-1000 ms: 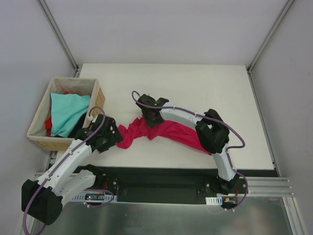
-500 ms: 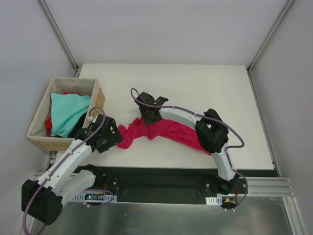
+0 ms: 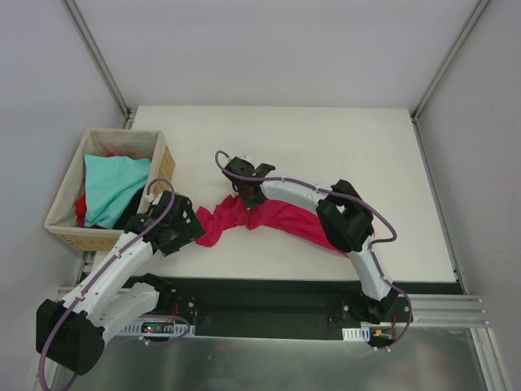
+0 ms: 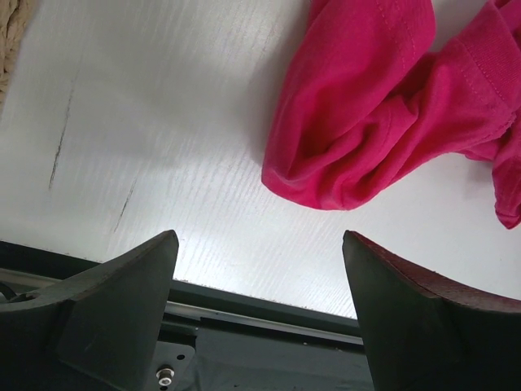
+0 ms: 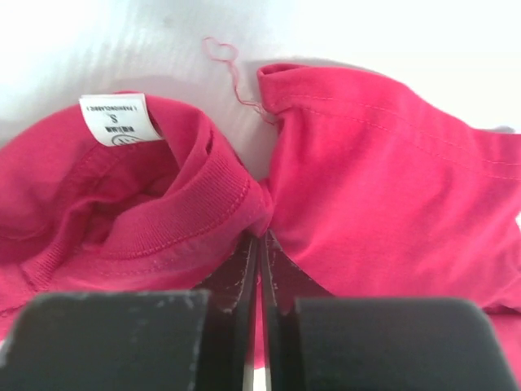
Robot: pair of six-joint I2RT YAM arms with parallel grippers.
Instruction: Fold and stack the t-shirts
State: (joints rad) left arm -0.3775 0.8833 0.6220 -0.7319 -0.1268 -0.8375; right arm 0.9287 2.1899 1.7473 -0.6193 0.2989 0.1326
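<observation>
Near edge of the white table [image 3: 326, 147]: the crimson-magenta cloth t-shirt [image 3: 281, 218] lies bunched in a rough band running left-right, w/ one end just beside the left gripper [image 3: 183, 232] and the other passing under the right arm's elbow.

I have the right gripper [image 5: 259, 240] down on the middle-left of that band. Its jaws are together and pinch the cloth right where the ribbed collar [image 5: 187, 212] meets the shoulder. The white size label [image 5: 118, 122] shows just inside the neck opening.

The left gripper's jaws stand wide apart w/ nothing between them. In the left wrist view the tee's rounded end sits ahead of the fingers and off to the right, near but not touching.

So the left arm is the nearer one for that free end. As I read it, the spread-out calls for it to go forward and right onto the lump, then pull away from the right's pinch along the band's long axis.

The light teal cloth t-shirt [image 3: 114, 187] and a red cloth t-shirt [image 3: 80, 208] wait in the woven wicker basket [image 3: 163, 159] at the table's left edge. Folding not yet begun, by my est.
</observation>
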